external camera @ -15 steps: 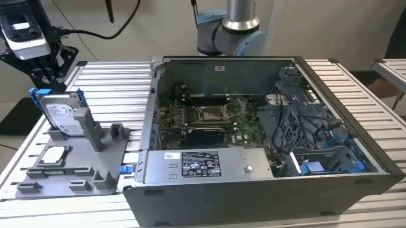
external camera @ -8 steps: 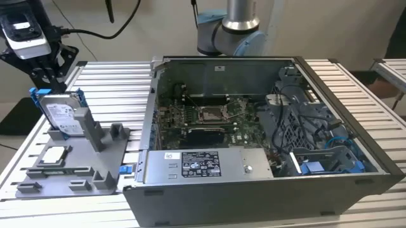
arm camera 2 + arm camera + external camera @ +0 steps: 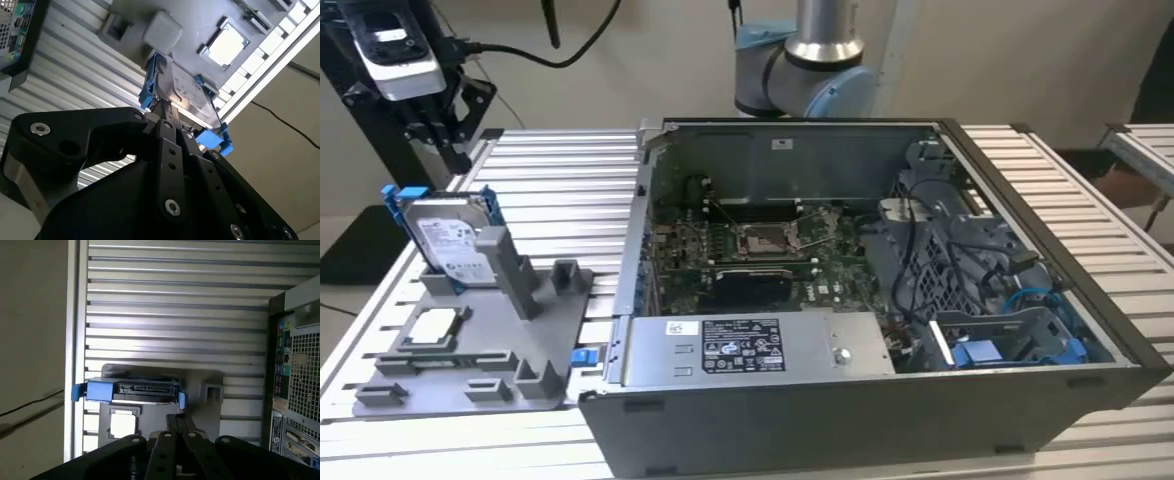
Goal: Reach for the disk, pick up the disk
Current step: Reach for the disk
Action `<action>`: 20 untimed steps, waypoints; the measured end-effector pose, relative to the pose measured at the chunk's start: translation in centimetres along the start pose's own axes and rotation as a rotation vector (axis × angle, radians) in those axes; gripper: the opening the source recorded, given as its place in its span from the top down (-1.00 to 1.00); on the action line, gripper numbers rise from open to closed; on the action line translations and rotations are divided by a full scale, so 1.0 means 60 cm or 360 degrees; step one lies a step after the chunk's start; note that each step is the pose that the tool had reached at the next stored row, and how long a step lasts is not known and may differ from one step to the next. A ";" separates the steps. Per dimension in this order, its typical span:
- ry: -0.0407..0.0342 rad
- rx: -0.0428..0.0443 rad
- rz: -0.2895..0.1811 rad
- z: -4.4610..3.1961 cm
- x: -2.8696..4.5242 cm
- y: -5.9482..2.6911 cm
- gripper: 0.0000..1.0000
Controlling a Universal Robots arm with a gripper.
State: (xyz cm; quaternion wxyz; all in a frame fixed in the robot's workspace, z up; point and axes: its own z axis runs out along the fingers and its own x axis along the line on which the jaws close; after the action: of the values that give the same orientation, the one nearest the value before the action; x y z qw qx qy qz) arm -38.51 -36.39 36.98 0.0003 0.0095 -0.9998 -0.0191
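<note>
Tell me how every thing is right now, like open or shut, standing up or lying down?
disk, standing on edge in the grey holder, not held.
chip, lying flat on the grey holder.
computer case, lying on its side, open, insides showing.
tool, shut, above the disk, holding nothing.

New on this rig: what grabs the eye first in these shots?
The open computer case sits in the middle of the exterior view, its circuit board bare. On the exterior view's left, the disk stands upright in its bright blue frame on a grey holder. In the second wrist view the black gripper hangs close to the disk's edge.
</note>
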 end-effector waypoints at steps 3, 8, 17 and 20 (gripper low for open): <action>0.0000 0.0000 0.0000 0.000 0.018 0.014 1.00; -0.0005 0.0000 0.0000 0.000 0.056 0.017 1.00; -0.0012 0.0000 -0.0001 -0.001 0.089 -0.019 1.00; -0.0012 0.0000 -0.0001 -0.001 0.089 -0.023 1.00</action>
State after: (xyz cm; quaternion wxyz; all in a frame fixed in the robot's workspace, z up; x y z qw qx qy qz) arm -43.80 -37.87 36.98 -0.0033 0.0096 -0.9998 -0.0191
